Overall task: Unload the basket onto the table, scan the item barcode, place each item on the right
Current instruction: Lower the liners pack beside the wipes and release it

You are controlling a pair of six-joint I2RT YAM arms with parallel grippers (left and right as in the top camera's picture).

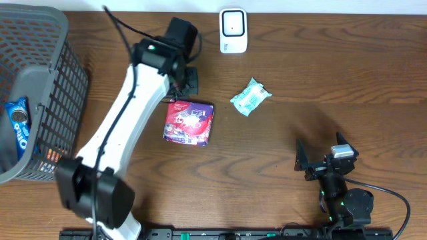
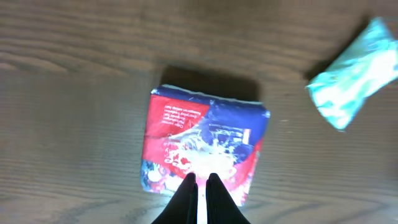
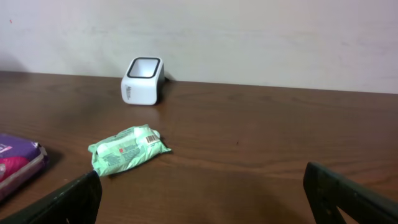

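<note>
A red and purple snack packet (image 1: 189,123) lies flat on the wooden table, blurred in the left wrist view (image 2: 205,140). My left gripper (image 1: 189,81) hangs over the packet's far edge. It is slightly open, its dark fingertips (image 2: 200,182) a little apart over the packet, and only the packet shows between them. A green wipes packet (image 1: 250,97) lies to the right (image 2: 353,73), its barcode label facing up (image 3: 127,149). The white scanner (image 1: 233,30) stands at the table's back edge (image 3: 143,81). My right gripper (image 1: 321,153) rests wide open near the front right (image 3: 205,193), holding nothing.
A grey wire basket (image 1: 40,80) stands at the left edge with a blue cookie pack (image 1: 19,123) inside. The left arm (image 1: 127,127) stretches diagonally from the front left. A pale wall (image 3: 249,37) rises behind the scanner.
</note>
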